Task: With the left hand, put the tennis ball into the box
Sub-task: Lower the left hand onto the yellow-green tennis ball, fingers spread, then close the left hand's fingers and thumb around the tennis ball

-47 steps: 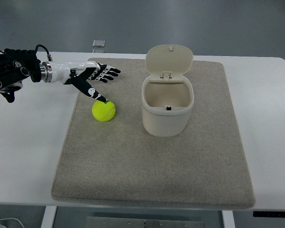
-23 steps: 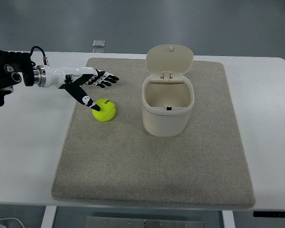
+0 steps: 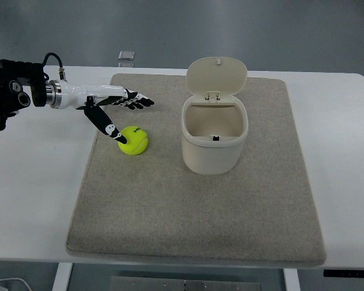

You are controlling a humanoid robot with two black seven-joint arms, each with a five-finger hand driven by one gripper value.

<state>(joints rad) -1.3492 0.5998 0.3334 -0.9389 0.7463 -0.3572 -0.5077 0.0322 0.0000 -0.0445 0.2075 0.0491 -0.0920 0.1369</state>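
A yellow-green tennis ball (image 3: 133, 140) lies on the grey mat (image 3: 194, 206), left of the box. The box (image 3: 213, 138) is a cream bin with its lid flipped up at the back and its inside open. My left hand (image 3: 118, 112) comes in from the left edge and hovers just above and left of the ball. Its fingers (image 3: 136, 102) are spread flat and its thumb tip (image 3: 116, 136) touches the ball's left side. It holds nothing. The right arm is out of view.
The mat lies on a white table (image 3: 36, 182). A small clear object (image 3: 126, 57) sits at the table's far edge behind the mat.
My left hand has drawn back slightly to the left, and its thumb has slid from the ball's top to its left side. The ball has barely moved.
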